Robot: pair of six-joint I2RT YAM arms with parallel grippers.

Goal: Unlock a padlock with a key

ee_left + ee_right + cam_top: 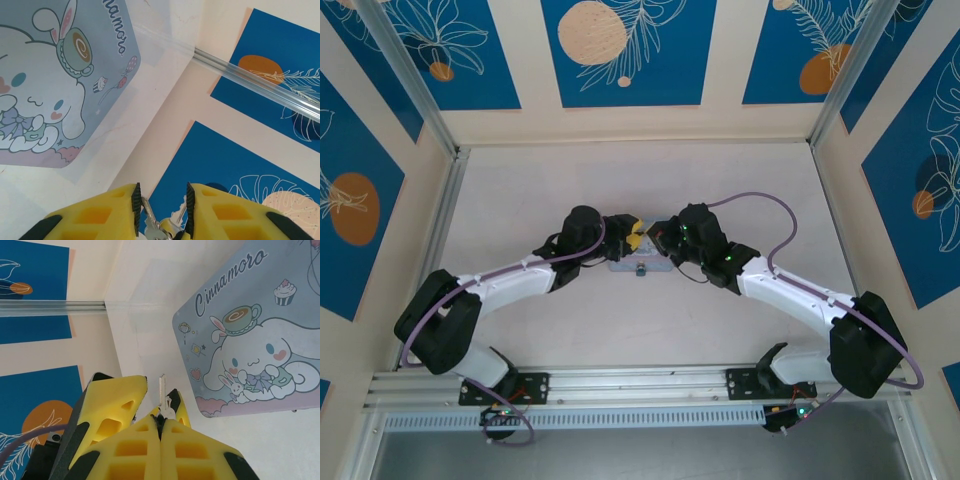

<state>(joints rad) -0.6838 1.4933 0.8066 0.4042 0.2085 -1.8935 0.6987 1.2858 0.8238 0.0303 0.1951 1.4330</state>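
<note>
Because the key (162, 387) looks light and slick (blade jutting past the fingertips), the right gripper (160, 419) pinches its head tightly.

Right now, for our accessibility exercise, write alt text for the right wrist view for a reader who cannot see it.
The right gripper, its yellow fingers pressed together, pinches the key, whose thin blade sticks up past the fingertips. A pale blue cartoon tin lies on the white table to the right.
</note>
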